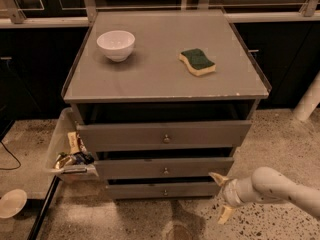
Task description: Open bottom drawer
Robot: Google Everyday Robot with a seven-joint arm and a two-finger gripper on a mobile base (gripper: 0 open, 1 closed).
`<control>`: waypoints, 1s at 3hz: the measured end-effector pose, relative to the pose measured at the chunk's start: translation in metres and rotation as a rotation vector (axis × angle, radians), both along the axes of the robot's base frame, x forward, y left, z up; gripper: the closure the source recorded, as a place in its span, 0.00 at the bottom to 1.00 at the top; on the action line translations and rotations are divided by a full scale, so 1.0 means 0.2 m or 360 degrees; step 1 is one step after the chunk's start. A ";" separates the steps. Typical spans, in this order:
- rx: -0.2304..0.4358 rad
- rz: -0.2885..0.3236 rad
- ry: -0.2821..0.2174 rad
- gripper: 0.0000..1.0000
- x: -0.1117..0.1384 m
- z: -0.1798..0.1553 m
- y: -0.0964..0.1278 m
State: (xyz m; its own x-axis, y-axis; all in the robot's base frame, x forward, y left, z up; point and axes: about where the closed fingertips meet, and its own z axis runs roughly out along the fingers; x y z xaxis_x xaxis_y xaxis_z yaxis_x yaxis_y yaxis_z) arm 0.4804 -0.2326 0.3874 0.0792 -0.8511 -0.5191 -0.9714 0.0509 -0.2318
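The bottom drawer (150, 190) sits low in the middle of the frame, the slimmest of the three grey fronts on this cabinet (165, 84), tucked under the middle drawer (140, 168) and set back furthest. It looks a rigid, flat panel that should ride straight out on its runners. I'd guess it is light to pull unless it is loaded, and what is inside can't be seen. The face is smooth, with no lip to catch, so the only real hold is the small round metal knob (165, 192) at its centre. That knob is hard and likely slick, so the pinch wants to be square on it and the pull straight outward.

The gripper (221, 197) hangs at the lower right of the frame, on the end of the pale arm that comes in from the right edge. Its two yellowish fingers (218, 177) are spread wide and hold nothing. It is just off the drawer's right end, at about the same height (the upper finger is close by the corner, though I can't say whether it touches). The knob lies well to its left, so the gripper has to travel left along the front to reach it.

On top sit a white bowl (116, 44) and a green-backed sponge (197, 62), both out of the way.
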 end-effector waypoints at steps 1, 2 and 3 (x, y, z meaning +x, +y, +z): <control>0.0017 0.0110 -0.0020 0.00 0.10 -0.27 0.01; 0.0096 0.0201 -0.0071 0.00 0.35 -0.60 -0.03; 0.0097 0.0204 -0.0068 0.00 0.34 -0.60 -0.03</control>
State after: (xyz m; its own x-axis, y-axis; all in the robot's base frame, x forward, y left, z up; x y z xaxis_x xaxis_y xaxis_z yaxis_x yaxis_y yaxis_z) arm 0.5492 -0.2385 0.2667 0.2082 -0.7995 -0.5635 -0.9602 -0.0575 -0.2732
